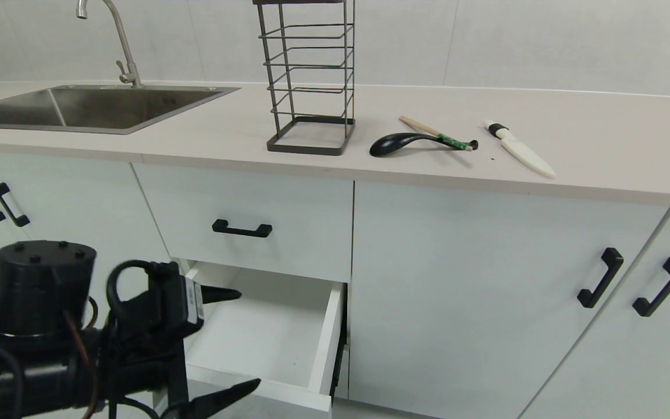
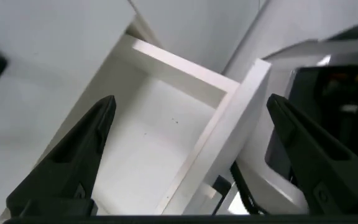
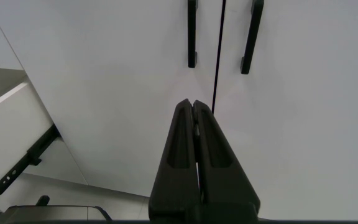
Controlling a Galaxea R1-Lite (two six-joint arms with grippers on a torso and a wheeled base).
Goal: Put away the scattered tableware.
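Note:
On the counter's right part lie a black spoon [image 1: 396, 142], wooden chopsticks [image 1: 428, 129] with a green band crossing its handle, and a white knife [image 1: 521, 150] with a black collar. Below the counter a white drawer [image 1: 324, 326] is pulled out with nothing in it. My left gripper [image 1: 245, 338] hangs open at the drawer's front left corner, with one fingertip over the drawer and the other at its front edge. The left wrist view looks between the open left gripper [image 2: 191, 102] into the drawer [image 2: 166, 137]. My right gripper [image 3: 193, 106] is shut with nothing in it and faces white cabinet doors.
A tall black wire rack [image 1: 310, 75] stands mid-counter, left of the spoon. A steel sink [image 1: 96, 107] with a faucet [image 1: 115, 41] is at the far left. A closed drawer with a black handle [image 1: 242, 228] sits above the open one. Two door handles [image 3: 192, 34] [image 3: 252, 37] face the right gripper.

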